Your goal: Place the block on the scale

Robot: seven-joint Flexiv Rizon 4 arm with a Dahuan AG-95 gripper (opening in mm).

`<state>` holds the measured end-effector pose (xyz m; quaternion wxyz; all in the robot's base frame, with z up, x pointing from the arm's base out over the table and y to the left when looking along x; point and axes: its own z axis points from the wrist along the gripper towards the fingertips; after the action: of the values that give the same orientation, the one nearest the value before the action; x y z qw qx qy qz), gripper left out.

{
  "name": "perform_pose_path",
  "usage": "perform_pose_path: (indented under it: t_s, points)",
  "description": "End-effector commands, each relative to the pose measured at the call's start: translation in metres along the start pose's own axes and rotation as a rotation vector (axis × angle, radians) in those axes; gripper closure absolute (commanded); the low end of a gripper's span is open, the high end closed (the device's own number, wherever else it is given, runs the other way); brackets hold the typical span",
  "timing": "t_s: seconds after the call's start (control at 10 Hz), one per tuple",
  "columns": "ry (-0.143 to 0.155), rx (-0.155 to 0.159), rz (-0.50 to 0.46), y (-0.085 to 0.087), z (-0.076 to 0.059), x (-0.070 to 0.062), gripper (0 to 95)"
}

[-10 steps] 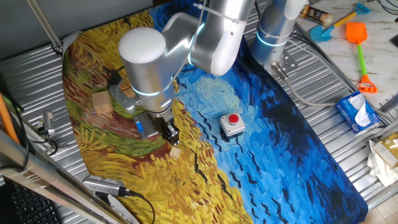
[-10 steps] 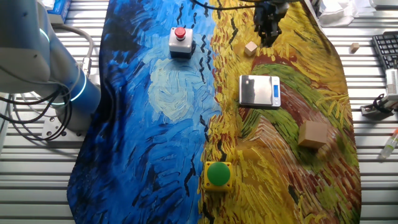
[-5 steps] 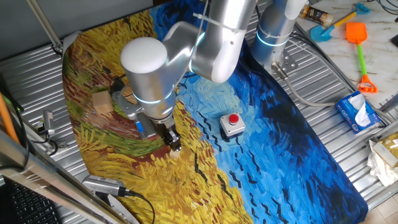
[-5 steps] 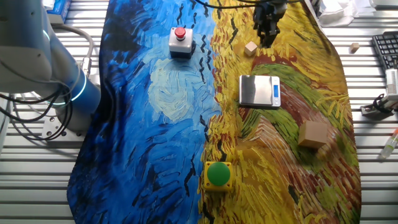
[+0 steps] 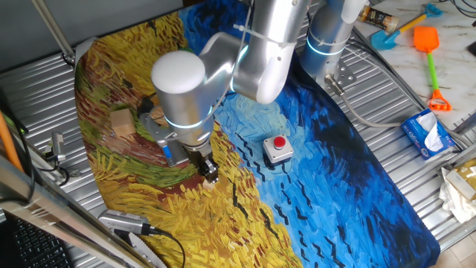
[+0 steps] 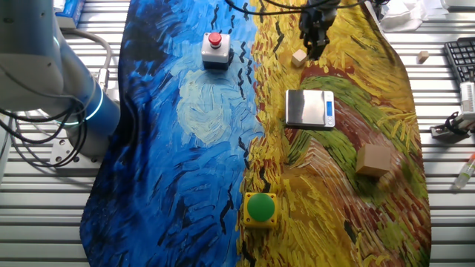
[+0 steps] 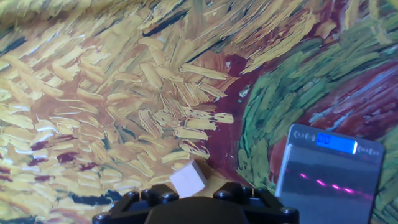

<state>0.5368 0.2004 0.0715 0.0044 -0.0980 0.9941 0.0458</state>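
Observation:
The block (image 6: pixel 299 57) is a small pale wooden cube lying on the yellow part of the painted cloth. In the hand view it (image 7: pixel 189 180) sits just ahead of the dark gripper body (image 7: pixel 196 208). My gripper (image 6: pixel 312 49) hangs right beside and slightly above the block, and its fingers look spread and empty. In one fixed view the gripper (image 5: pixel 209 174) partly covers the block. The scale (image 6: pixel 310 108) is a flat grey square with a blue strip, lying a short way from the block. It also shows at the right of the hand view (image 7: pixel 329 171), with its display lit.
A larger wooden block (image 6: pixel 375 160) lies beyond the scale. A grey box with a red button (image 6: pixel 215 49) stands on the blue part of the cloth, and a yellow box with a green button (image 6: pixel 260 208) stands near the cloth's edge. A metal slatted table lies around the cloth.
The gripper has moved a little sideways and down toward the block. In both fixed views the block still shows, as it did a second ago. Block and scale have not moved.

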Motion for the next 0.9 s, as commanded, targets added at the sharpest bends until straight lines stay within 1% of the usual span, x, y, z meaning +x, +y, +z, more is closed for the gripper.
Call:
perform_pose_path:
  t_s: [0.1,0.5,0.7,0.9]
  points:
    - [-0.003,0.002,0.001,0.000,0.003,0.002,57.0]
    - [-0.007,0.001,-0.001,0.005,0.014,0.004,57.0]
    - [-0.008,0.002,-0.020,0.007,0.016,0.004,57.0]
    - [-0.018,0.005,-0.089,0.013,0.018,0.004,57.0]
